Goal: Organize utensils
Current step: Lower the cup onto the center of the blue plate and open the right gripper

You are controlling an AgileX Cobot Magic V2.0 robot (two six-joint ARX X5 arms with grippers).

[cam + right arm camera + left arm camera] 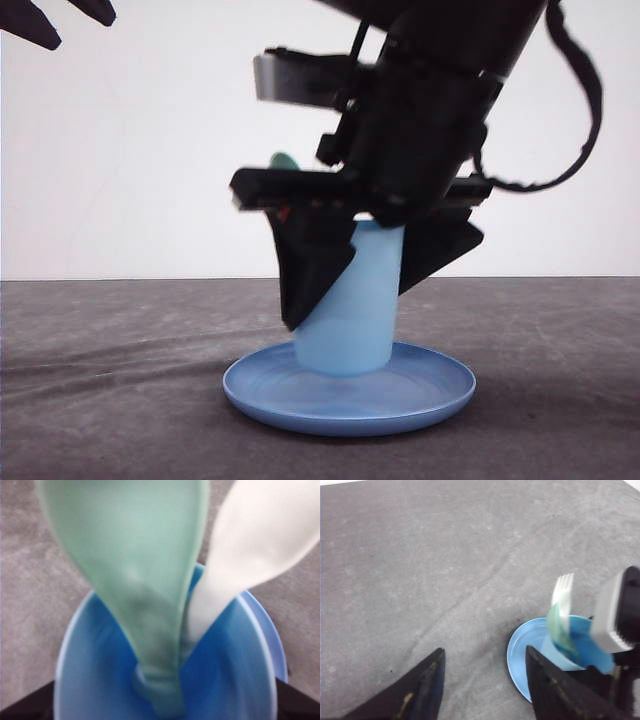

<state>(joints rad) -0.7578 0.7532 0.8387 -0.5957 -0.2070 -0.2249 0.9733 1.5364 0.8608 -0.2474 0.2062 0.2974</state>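
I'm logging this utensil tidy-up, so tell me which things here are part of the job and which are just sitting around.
Part of the job:
fork
spoon

Just there:
cup
plate
table

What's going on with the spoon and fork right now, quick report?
Left gripper open, off to the side over bare table. Right gripper open, straddling the cup. Spoon and fork standing in cup on plate. Nothing in the way.
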